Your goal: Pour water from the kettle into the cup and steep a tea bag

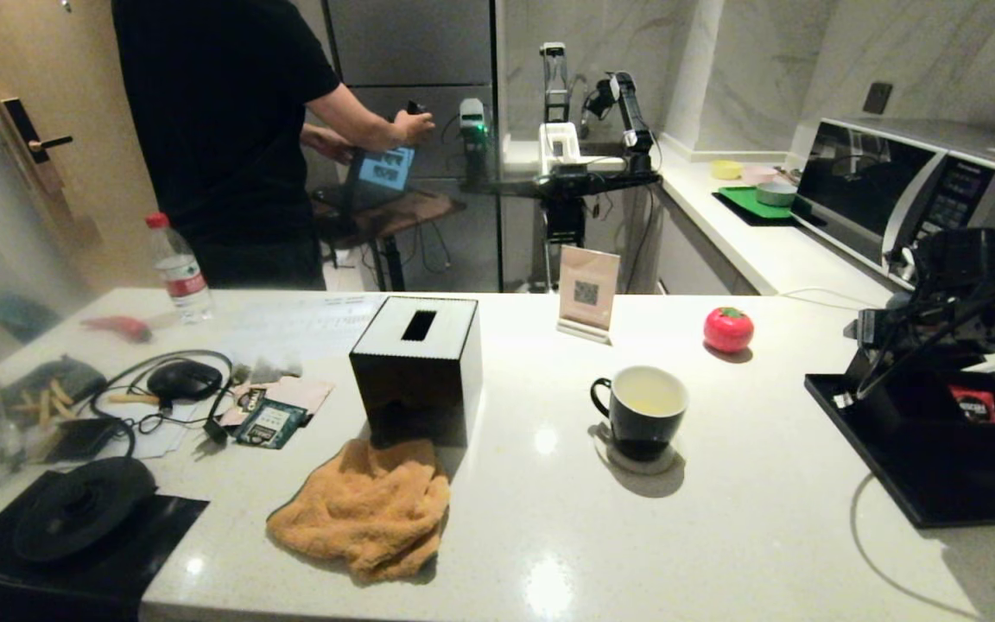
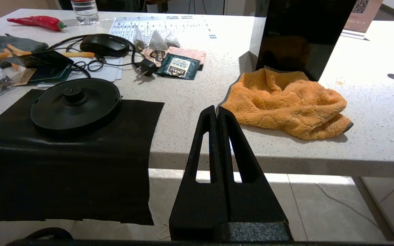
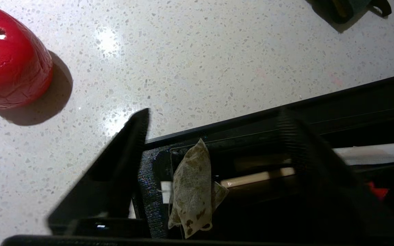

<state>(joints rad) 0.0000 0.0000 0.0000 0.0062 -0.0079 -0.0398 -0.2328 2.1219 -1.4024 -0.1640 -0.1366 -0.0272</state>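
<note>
The left gripper (image 2: 217, 111) has two long matte-black tapering fingers, each cut by a narrow slot, rising from a grainy black block, while the right gripper (image 3: 214, 116) shows black wedge fingers with ribbed inner faces, thin black cables crossing its housing at three o'clock.

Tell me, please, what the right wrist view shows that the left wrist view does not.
Only the right wrist view shows the tea bag between the right gripper's open fingers, at the black tray's edge, and the red tomato-shaped object. Only the left wrist view shows the shut left gripper, orange cloth and kettle base. Both show the white speckled countertop.
</note>
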